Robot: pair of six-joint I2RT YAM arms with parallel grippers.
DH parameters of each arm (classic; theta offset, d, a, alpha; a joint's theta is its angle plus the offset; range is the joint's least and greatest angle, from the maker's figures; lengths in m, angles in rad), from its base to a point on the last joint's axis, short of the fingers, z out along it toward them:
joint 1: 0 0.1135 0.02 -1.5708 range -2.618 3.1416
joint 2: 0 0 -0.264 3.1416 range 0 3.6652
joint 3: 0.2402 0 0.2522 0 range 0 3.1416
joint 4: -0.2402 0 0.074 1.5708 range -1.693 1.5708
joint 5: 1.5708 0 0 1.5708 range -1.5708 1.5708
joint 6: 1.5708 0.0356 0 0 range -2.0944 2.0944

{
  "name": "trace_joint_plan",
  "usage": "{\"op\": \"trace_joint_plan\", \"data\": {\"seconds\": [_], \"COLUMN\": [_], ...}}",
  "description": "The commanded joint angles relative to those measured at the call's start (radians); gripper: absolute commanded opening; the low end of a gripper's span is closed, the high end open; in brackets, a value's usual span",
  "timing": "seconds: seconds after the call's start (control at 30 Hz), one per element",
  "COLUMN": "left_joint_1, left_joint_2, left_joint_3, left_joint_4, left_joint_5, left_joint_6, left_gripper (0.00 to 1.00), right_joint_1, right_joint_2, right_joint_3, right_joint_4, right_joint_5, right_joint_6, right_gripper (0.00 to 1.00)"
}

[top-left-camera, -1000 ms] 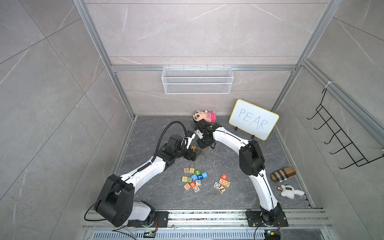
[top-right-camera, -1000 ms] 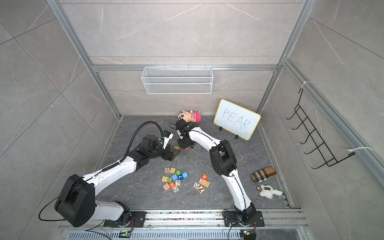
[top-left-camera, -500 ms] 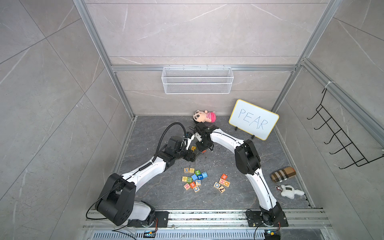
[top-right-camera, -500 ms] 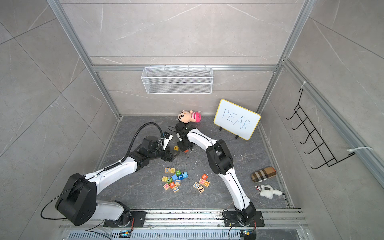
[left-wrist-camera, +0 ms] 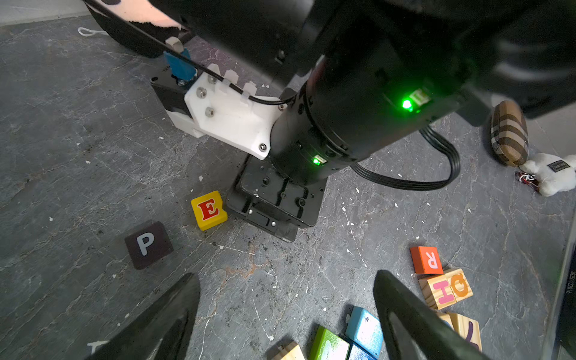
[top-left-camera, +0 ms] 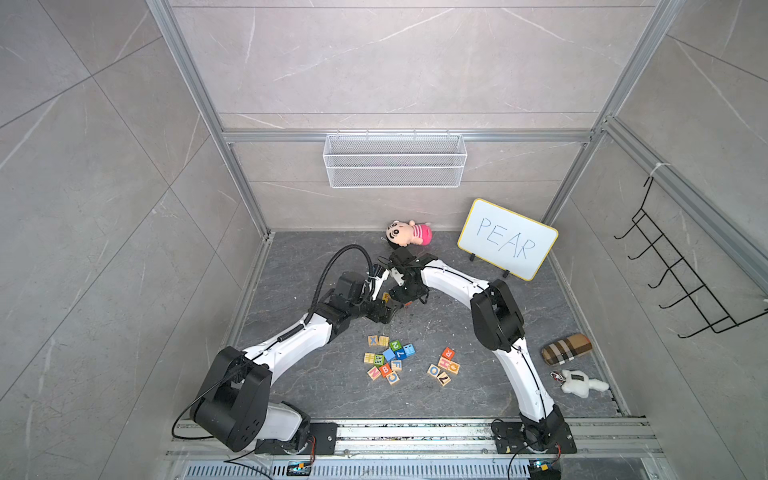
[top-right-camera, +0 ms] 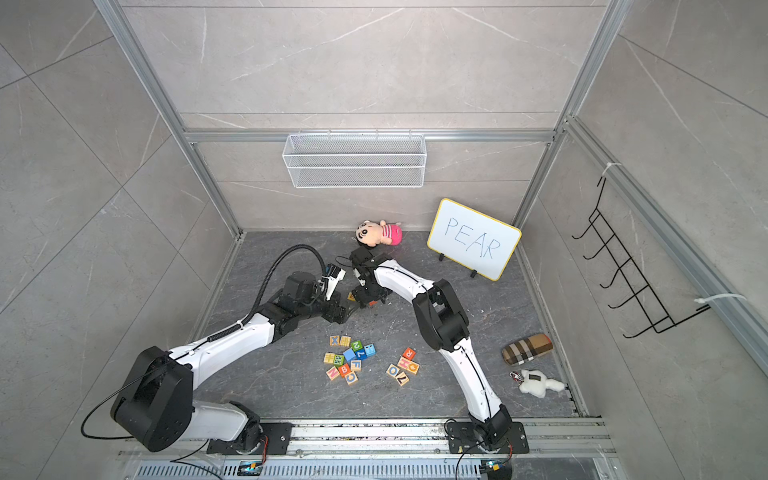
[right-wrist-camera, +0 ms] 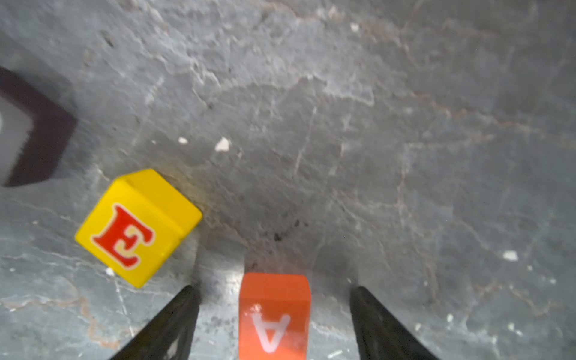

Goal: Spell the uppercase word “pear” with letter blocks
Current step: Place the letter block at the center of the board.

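Grey tabletop (right-wrist-camera: 405, 124) held the A block (right-wrist-camera: 274, 321) beside the E block (right-wrist-camera: 137, 227), my right end effector (right-wrist-camera: 272, 291) apart around it. Placement looked done, so lifting clear and fetching the R block (left-wrist-camera: 426, 260) seemed next.

Back wall: white wire basket (top-left-camera: 395, 160) mounted above table (top-left-camera: 340, 386). Far right corner: yellow-rimmed whiteboard (top-left-camera: 508, 239) propped up on small feet, "PEAR" handwritten in blue. Just left of it, plush doll (top-left-camera: 409, 233) lying by wall, black hair, pink striped top. Right wall: black wire hook rack (top-left-camera: 681, 278). Right edge of table: plaid pouch (top-left-camera: 566, 349), white plush toy (top-left-camera: 579, 383) just in front. Mid-table, near side: tight cluster of spare letter cubes (top-left-camera: 388, 360), wooden, green, blue. Beside it, small wooden group (top-left-camera: 444, 371) showing H, O, 7.
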Motion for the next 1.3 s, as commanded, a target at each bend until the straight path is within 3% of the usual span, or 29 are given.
{"op": "trace_joint_plan", "data": {"seconds": [0.0, 0.43, 0.9, 1.27], "left_joint_1": [0.004, 0.004, 0.004, 0.004], "left_joint_2": [-0.030, -0.027, -0.036, -0.051], "left_joint_3": [0.016, 0.023, 0.028, 0.016], "left_joint_4": [0.000, 0.001, -0.005, -0.007], "left_joint_5": [-0.003, 0.009, 0.001, -0.003], "left_joint_6": [0.008, 0.002, 0.008, 0.002], "left_gripper": [0.90, 0.90, 0.91, 0.91], "right_joint_1": [0.004, -0.018, -0.062, -0.094], "right_joint_2": [-0.046, -0.082, -0.147, -0.075], "right_joint_3": [-0.045, -0.068, -0.145, -0.019], "right_joint_4": [-0.007, -0.022, -0.016, -0.033], "right_joint_5": [0.060, 0.149, 0.161, 0.148], "right_joint_6": [0.017, 0.011, -0.015, 0.002], "right_gripper": [0.80, 0.79, 0.79, 0.79]}}
